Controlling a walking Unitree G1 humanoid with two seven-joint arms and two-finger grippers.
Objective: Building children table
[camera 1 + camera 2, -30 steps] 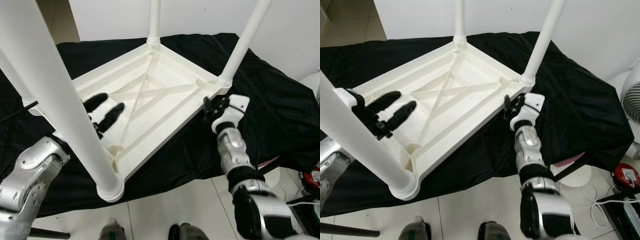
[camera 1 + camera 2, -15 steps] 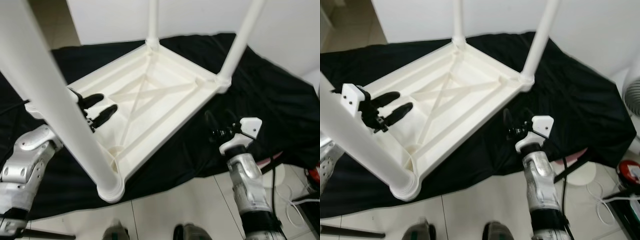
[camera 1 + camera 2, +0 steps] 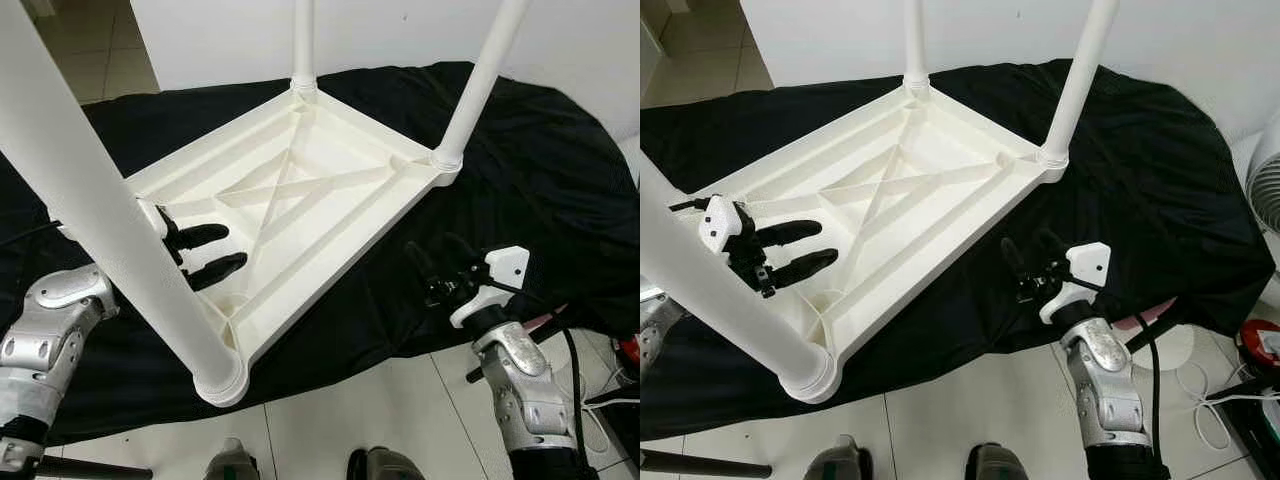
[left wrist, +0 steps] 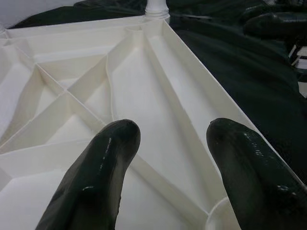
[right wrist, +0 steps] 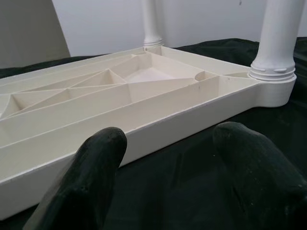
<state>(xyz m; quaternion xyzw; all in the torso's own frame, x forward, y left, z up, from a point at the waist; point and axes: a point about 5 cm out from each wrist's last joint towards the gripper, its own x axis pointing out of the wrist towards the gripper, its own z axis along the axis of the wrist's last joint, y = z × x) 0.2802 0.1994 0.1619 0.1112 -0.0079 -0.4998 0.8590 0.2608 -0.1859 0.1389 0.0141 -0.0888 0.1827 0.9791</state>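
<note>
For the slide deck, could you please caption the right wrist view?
Open right gripper hovering over black cloth, facing the upturned white table.

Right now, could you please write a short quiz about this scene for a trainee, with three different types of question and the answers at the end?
1. True or false: the white table lies upside down on the black cloth, with its legs pointing up.
2. Which gripper has its jaws over the ribbed underside of the table? A) left gripper B) right gripper
3. Fill in: the right gripper is held over the ____ beside the table's long edge, not touching the table.

Key:
1. True.
2. A. Its jaws are open above the ribs.
3. Black cloth. Its jaws are open and hold nothing.
</note>
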